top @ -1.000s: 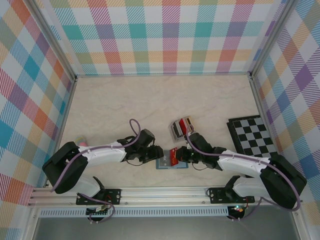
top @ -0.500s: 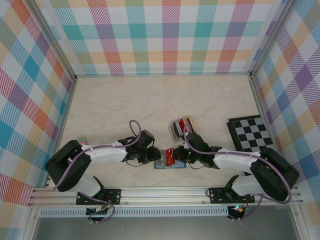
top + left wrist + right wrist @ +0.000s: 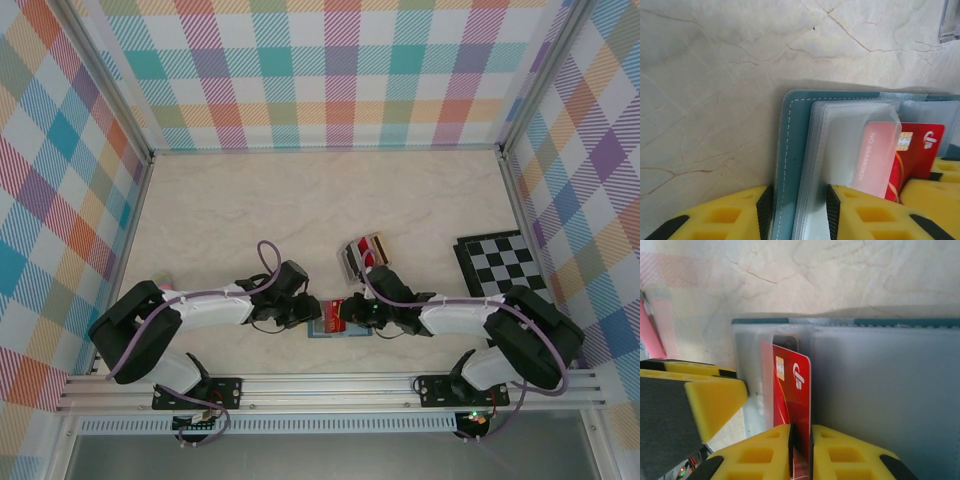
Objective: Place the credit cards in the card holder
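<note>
Right gripper: my right gripper [image 3: 801, 432] is slightly open, loosely around the trailing long edge of the red card [image 3: 790, 385], with a yellow pad on each side.
Left gripper: my left gripper [image 3: 797, 202] is part open astride the holder's edge. Its teal cover and clear leaves lie between the parted pads, not gripped.
Card's place: the leading long edge is tucked under a sleeve [image 3: 850, 135], the chip sits at the sleeve's lip, and the logo side is bare.
Key relation: the pocket lies straight ahead of my right gripper, along the card's short axis and toward my left gripper. The two grippers face each other across the holder, close together.
Next move, as I judge it: my right arm pushes along that axis while my left arm braces the holder. Any tilt would likely jam a corner against the sleeve seam.
Depth: hard to read through the frosted plastic; perhaps half the card is in.
Card: thin, stiff and glossy, with rounded corners.
Sleeve: soft, cloudy film, one of several limp leaves stacked together.
Cover: teal with pale stitching along a rounded edge.
Table: smooth, cream and marble-veined.
Nearby: a small grey rack [image 3: 362, 255] stands just beyond the holder in the top view.
</note>
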`<action>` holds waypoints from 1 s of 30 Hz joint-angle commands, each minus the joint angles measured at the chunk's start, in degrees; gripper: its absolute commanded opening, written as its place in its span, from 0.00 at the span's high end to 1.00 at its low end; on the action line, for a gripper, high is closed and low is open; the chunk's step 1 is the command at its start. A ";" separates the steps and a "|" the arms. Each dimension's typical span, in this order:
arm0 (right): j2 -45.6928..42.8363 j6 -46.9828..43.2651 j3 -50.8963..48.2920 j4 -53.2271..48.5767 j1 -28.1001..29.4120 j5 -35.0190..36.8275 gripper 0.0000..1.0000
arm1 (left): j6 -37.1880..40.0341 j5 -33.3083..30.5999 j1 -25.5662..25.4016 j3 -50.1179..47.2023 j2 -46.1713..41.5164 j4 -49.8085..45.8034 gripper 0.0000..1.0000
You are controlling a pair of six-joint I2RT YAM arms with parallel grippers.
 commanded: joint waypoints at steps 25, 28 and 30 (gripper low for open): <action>0.88 3.64 4.35 -6.14 0.84 0.16 0.96 | -1.81 0.19 -0.82 -2.47 0.55 2.60 0.66; -0.52 3.76 4.17 -8.62 0.77 2.70 0.97 | -2.43 0.03 -0.95 -3.01 0.33 2.99 0.66; -1.59 4.43 3.35 -8.42 0.77 3.10 0.98 | -2.88 -0.07 -1.05 -3.38 0.11 3.21 0.66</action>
